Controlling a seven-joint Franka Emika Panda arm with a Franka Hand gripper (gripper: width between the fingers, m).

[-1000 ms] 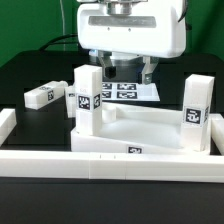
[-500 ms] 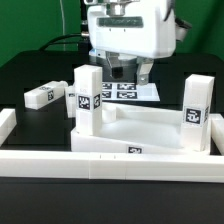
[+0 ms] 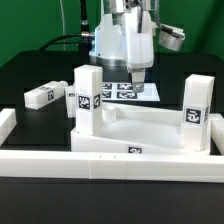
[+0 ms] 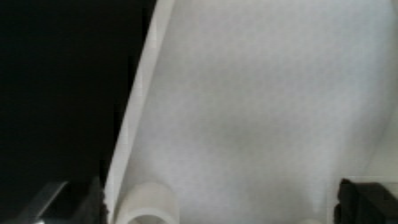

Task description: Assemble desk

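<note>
Exterior view: gripper (image 3: 138, 80) hovered empty above the tabletop (image 3: 150, 128).
Jaws stood wide apart, presumably ready for the tabletop below; upright legs (image 3: 87, 100) occupied tabletop corners.

**A:** What do we have for the support?

**B:** We note a black table (image 3: 30, 70), matte, running across the whole exterior view.

**A:** And lying directly on it?

**B:** We log the marker board (image 3: 128, 91) flat at the back, near the middle. One leg (image 3: 40, 96) lies on its side toward the exterior view's left, apart from the rest. The tabletop (image 3: 160, 140) sits in the middle, hollow side up.

**A:** Anything at the edges?

**B:** A long front border bar (image 3: 100, 165) runs just in front of the tabletop; we cannot tell if they touch. A side border bar (image 3: 8, 122) lies at the exterior view's left.
</note>
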